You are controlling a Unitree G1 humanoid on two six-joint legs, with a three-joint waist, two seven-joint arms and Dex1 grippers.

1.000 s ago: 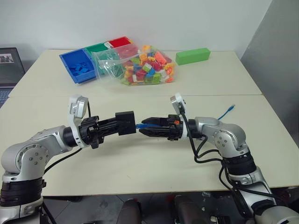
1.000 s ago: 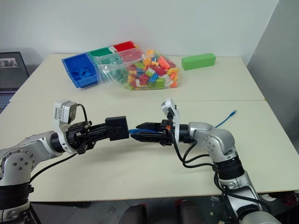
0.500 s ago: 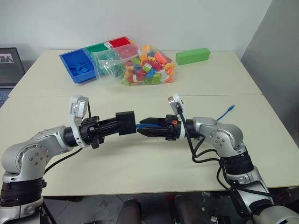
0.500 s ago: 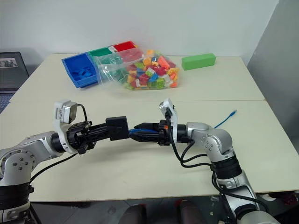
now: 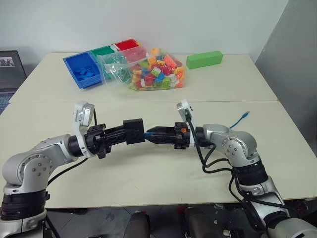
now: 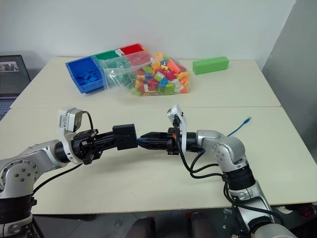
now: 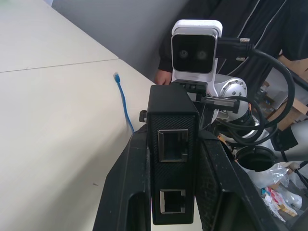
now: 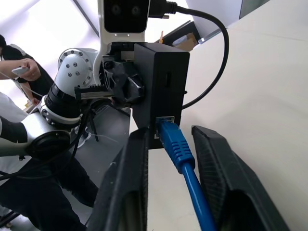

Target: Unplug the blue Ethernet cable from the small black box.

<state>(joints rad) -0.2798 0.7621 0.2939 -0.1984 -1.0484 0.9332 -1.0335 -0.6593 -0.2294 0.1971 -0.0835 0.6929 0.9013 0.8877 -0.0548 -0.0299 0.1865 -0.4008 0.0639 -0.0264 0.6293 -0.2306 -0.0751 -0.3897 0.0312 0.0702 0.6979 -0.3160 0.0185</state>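
Note:
Above the table's near half, my left gripper is shut on the small black box and holds it level. Two open ports on the box face the left wrist view. The blue Ethernet cable is plugged into the box's side that faces my right gripper. That gripper points at the box, with its fingers still closing around the cable just behind the plug. The cable runs back under the right arm, and its free end lies on the table at the right.
At the far side of the table stand a blue bin, green and red bins, a clear bag of coloured bricks and a green block. A laptop sits at the far left. A person stands nearby.
My right gripper's fingers have partly closed around the blue cable by the plug. Both arms and the black box have stayed in place.

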